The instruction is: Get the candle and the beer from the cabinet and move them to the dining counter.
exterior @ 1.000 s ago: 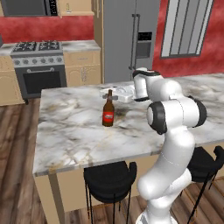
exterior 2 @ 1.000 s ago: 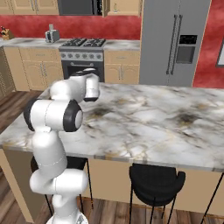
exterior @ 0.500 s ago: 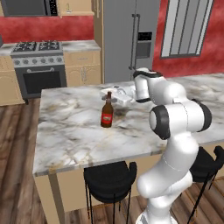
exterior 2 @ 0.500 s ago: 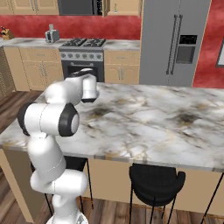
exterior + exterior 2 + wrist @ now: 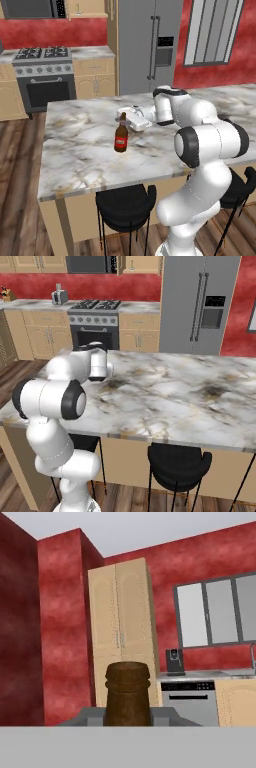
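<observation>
The beer, a dark brown bottle with a red label, is held upright just above the marble dining counter towards its near left part. My gripper reaches in level from the right and is shut on the bottle's narrow neck. In the hand view the brown bottle top fills the gap between the two fingers. From the right base view my arm bends over the left end of the dining counter. The candle is out of view. Tan wall cabinets run along the top edge above the stove.
Black stools stand under the counter's near edge. Behind the island are a gas stove, a steel fridge and tan base cabinets. A tall tan cupboard faces the hand.
The bottle, held in the gripper, has come down and a little nearer to the counter's front edge. The elbow has dropped lower and moved back.
</observation>
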Robot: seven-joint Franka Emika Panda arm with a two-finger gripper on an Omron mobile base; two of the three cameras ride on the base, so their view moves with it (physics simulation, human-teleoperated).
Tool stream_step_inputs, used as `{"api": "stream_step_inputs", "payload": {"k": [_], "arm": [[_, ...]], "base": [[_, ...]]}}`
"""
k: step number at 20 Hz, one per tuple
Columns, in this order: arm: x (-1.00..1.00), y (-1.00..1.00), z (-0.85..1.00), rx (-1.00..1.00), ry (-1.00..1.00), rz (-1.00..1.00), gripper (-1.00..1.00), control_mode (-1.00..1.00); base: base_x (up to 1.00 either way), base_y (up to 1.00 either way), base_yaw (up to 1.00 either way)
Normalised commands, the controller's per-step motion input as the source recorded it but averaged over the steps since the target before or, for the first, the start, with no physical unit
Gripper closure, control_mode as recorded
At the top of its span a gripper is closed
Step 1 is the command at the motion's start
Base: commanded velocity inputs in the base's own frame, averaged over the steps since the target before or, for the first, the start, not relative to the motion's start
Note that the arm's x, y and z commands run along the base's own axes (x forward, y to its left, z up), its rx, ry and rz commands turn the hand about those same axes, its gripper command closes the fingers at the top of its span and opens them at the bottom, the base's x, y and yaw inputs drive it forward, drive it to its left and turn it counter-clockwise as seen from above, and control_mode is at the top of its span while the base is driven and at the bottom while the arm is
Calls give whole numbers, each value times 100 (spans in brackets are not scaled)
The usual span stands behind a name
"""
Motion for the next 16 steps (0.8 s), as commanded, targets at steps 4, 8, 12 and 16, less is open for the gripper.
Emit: {"api": "stream_step_inputs", "payload": {"k": [4, 8, 12, 16], "arm": [[6, 12, -47, 0, 1, -4, 100, -100], [18, 11, -39, 0, 6, 0, 100, -100], [36, 3, -27, 0, 9, 0, 100, -100], [37, 1, -19, 0, 2, 0, 100, -100]], "base": [[0, 0, 0], [0, 0, 0], [0, 0, 0], [0, 0, 0]]}}
